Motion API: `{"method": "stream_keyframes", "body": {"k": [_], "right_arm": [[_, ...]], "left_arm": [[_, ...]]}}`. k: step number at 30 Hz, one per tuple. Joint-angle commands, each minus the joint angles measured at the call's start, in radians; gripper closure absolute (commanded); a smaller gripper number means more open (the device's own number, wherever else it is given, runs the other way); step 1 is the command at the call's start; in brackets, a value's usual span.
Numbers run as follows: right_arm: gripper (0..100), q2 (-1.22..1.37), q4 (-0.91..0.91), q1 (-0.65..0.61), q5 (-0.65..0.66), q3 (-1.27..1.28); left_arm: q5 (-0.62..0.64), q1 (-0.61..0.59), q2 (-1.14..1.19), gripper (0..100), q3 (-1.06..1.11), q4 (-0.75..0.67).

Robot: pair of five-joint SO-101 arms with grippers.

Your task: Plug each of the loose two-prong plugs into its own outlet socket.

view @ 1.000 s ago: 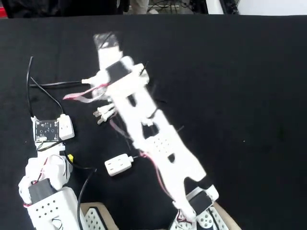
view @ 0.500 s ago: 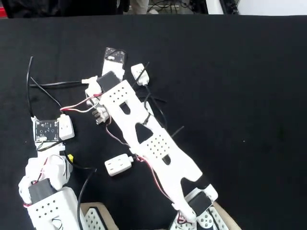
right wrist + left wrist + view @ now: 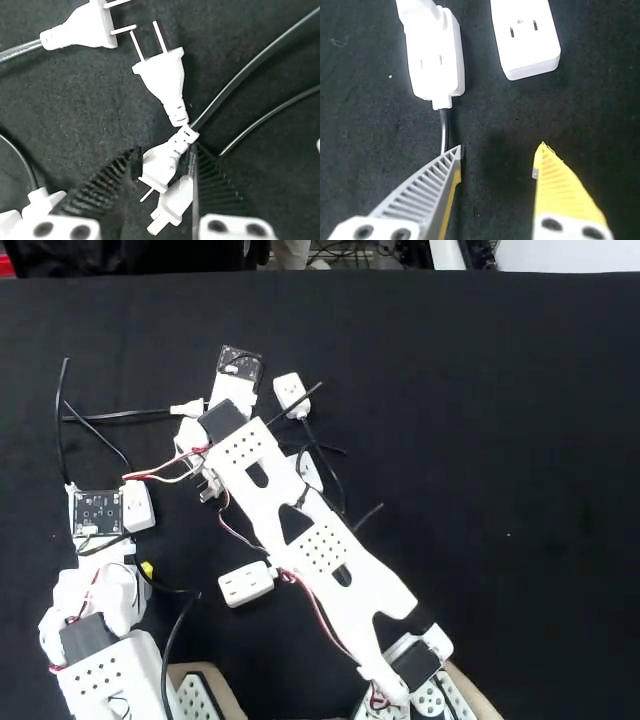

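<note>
Plugs [image 3: 159, 82] mostly hidden under the right arm [image 3: 300, 530] from above show at its wrist, two between the right gripper's [image 3: 162, 149] parted jaws; left gripper [image 3: 499, 147] gapes by two sockets [image 3: 437, 60].

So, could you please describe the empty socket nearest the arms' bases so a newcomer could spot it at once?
On the black table, look in the gap between the folded left arm and the outstretched right arm, near their bases. A small white socket block lies flat there, slots up. Unlike the other sockets, it sits alone, apart from the plugs.
</note>
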Motion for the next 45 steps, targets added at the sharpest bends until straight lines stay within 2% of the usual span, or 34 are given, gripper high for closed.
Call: {"method": "stream_keyframes", "body": {"k": [1,3,8,14,19,23,27,32,37,41,45], "right_arm": [[91.7,0.004,0.009,-0.043,0.000,0.007],[99.2,0.004,0.015,-0.037,0.002,0.008],[98.5,-0.019,0.057,-0.006,0.011,-0.002],[98.7,-0.105,0.063,0.038,0.087,0.001],[98.7,-0.231,0.064,0.089,0.176,0.010],[98.7,-0.341,0.066,0.127,0.298,0.019],[98.7,-0.486,0.066,0.164,0.377,0.182],[98.7,-0.668,0.051,0.123,0.485,0.578],[98.0,-0.682,-0.149,0.068,0.525,0.845],[85.3,-0.654,-0.359,0.064,0.606,0.944],[75.3,-0.598,-0.485,0.061,0.690,0.957]], "left_arm": [[-0.006,-0.004,-0.008,77,-0.002,-0.018],[-0.006,-0.004,-0.008,77,-0.002,-0.018],[-0.006,-0.004,-0.008,77,-0.002,-0.018],[-0.006,-0.002,-0.008,77,-0.002,-0.018],[-0.006,-0.002,-0.008,77,-0.002,-0.020],[-0.006,-0.002,-0.008,77,0.001,-0.034],[-0.006,-0.002,-0.008,77,0.001,-0.037],[-0.006,-0.002,-0.008,77,0.001,-0.035],[-0.006,-0.002,-0.008,77,0.001,-0.032],[-0.006,-0.002,-0.008,77,0.001,-0.032],[-0.006,-0.002,-0.008,77,0.001,-0.032]]}}
